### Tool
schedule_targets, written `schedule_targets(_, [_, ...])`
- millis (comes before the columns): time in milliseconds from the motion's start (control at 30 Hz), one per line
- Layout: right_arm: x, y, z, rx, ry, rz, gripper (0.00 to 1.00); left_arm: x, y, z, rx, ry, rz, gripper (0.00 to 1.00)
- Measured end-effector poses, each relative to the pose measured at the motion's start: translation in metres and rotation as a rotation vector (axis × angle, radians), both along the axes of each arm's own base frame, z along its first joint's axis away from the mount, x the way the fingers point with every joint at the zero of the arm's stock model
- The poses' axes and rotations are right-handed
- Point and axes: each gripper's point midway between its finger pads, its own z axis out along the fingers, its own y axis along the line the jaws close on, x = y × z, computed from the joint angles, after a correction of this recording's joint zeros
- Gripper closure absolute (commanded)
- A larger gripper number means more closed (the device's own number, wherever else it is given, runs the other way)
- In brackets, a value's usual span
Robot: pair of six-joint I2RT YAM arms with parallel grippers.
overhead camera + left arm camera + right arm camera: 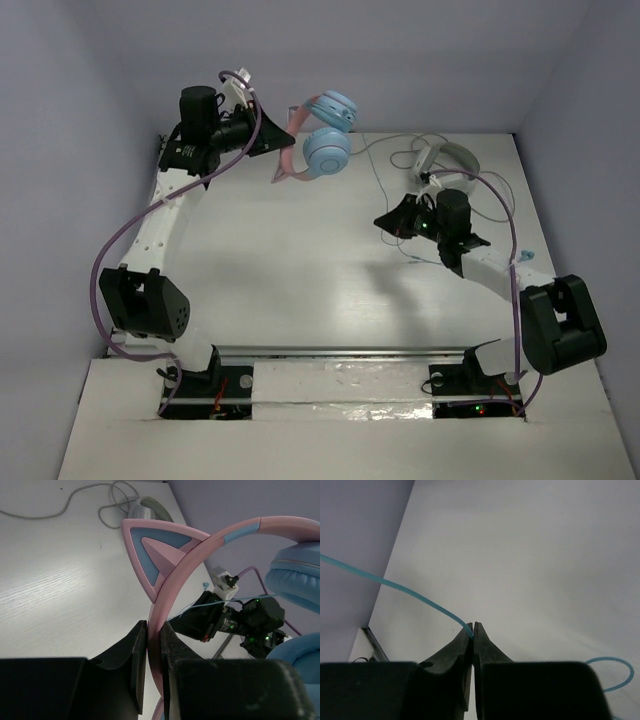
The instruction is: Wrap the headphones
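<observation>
Now, headphones (320,140): held up off the table (300,260) at far left-centre, in front of the back wall, hanging from the L arm's grip
Headband (200,550): pink, arcs up and to the right out of the L jaws; pink-and-blue cat ear (155,555) stands just above the grip
Earcups (327,150): two round light-blue cups, close together, to the right of the L gripper in the top view
Left gripper (154,630): jaws clamped on the pink headband, one finger each side of the band
Cable (415,596): thin, light blue, runs as a free line in the air from upper left down to the R fingertips; a loose loop of it shows at lower right of the R wrist view
Right gripper (473,625): low over the table, right of centre, well apart from the earcups; jaws together, cable pinched at the very tips
White-grey headphones (445,155): lie on the table at far right, just beyond the R gripper
Pale cable (75,500): loose curls on the table near that 2nd pair
Table: white, wood-grain surface
</observation>
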Motion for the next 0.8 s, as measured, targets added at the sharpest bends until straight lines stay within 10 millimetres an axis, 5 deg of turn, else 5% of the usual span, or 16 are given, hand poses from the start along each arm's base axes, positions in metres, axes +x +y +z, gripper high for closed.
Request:
schedule_targets(233, [-0.011,0.035,0.002,-0.011,-0.006,0.064,1.0,-0.014,-0.027,-0.029,-0.154,0.099,-0.018,1.0])
schedule_targets(367, [-0.004,0.046,0.025,-0.034,-0.051,0.052,1.0,-0.024,-0.044,-0.051,-0.176,0.176,-0.031,1.0])
schedule_targets(600, [0.005,0.007,0.093,-0.099,-0.201,-0.153,1.0,-0.027,-0.01,-0.066,0.005,0.118,0.116,1.0])
schedule_targets(800, [0.035,-0.011,0.15,-0.15,-0.314,-0.293,1.0,-0.079,-0.001,-0.067,-0.013,0.095,0.046,1.0])
